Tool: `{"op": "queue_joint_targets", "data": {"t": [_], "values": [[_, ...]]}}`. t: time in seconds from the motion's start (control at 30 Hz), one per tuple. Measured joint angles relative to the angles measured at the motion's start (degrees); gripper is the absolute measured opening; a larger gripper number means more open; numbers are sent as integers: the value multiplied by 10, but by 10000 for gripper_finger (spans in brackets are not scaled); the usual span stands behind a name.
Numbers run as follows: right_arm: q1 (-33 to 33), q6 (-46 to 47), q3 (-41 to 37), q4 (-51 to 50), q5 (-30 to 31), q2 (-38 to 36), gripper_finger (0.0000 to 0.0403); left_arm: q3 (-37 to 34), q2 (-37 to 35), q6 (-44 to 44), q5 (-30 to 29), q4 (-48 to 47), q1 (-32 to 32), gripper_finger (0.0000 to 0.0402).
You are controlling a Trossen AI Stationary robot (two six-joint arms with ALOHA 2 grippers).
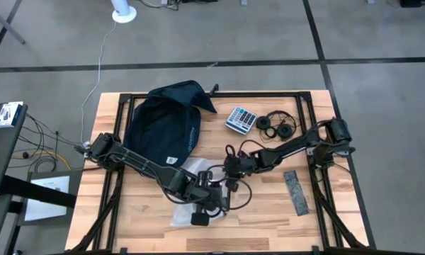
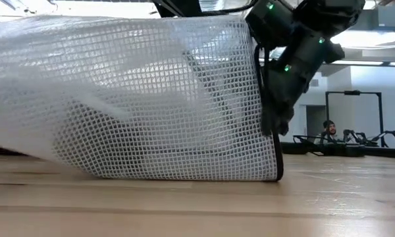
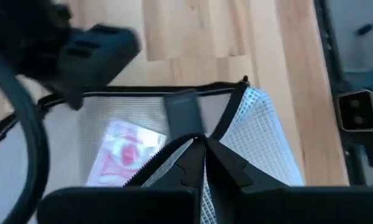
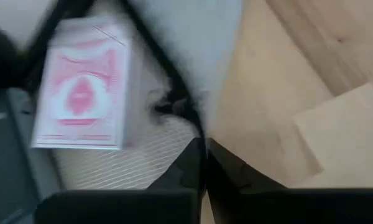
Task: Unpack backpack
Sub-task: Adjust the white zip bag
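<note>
Low in the centre of the high view, the left hand (image 1: 211, 200) is clamped on the mesh pouch's (image 1: 191, 185) zippered edge; the right hand (image 1: 229, 168), fingers together, pinches its rim. Keep the left grip firm and soon open the right; the pink card box (image 4: 81, 93) stays in the pouch. The backpack (image 1: 163, 127) lies upper left on the tabletop (image 1: 269, 212).
</note>
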Motion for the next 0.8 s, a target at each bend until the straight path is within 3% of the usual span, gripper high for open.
{"op": "queue_joint_targets", "data": {"t": [0.17, 0.33, 0.53, 0.8], "values": [[39, 17, 0, -31, 6, -73, 1, 0, 0, -9, 6, -15, -5, 0], [67, 40, 0, -107, 76, -181, 0, 0, -9, 8, 48, -39, -18, 0], [85, 70, 0, -195, 159, -303, 0, 0, -47, 19, 49, -79, -27, 0], [87, 120, 0, -260, 178, -328, 0, 0, -86, 35, 24, -38, -22, 0]]}}
